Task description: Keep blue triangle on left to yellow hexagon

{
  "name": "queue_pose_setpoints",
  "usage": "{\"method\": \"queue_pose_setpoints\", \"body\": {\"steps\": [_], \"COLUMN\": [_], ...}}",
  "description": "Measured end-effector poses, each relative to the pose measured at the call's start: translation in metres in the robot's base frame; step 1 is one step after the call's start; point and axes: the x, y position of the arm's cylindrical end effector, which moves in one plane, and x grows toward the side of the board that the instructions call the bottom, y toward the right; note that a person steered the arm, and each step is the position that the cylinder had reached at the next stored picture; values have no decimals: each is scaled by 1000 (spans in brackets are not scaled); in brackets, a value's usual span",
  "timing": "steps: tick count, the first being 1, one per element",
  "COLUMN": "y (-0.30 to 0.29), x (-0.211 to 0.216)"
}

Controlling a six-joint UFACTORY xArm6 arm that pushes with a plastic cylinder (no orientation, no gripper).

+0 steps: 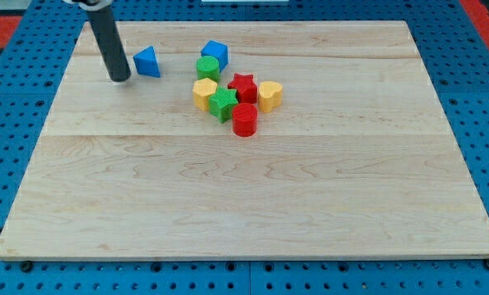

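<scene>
Currently blue triangle (147,62) sits at ten o'clock of yellow hexagon (204,93), near but apart; presumably short of its slot at nine o'clock; beyond hexagon, green star (223,104) touching at four o'clock; my tip (119,79) just beside triangle at eight o'clock; bare rod, no fingers, holding nothing.
</scene>
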Motion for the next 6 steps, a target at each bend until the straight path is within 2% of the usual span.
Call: {"method": "queue_pose_setpoints", "body": {"steps": [1, 2, 4, 5, 6], "y": [18, 49, 83, 107, 85], "x": [-37, -37, 3, 2, -34]}}
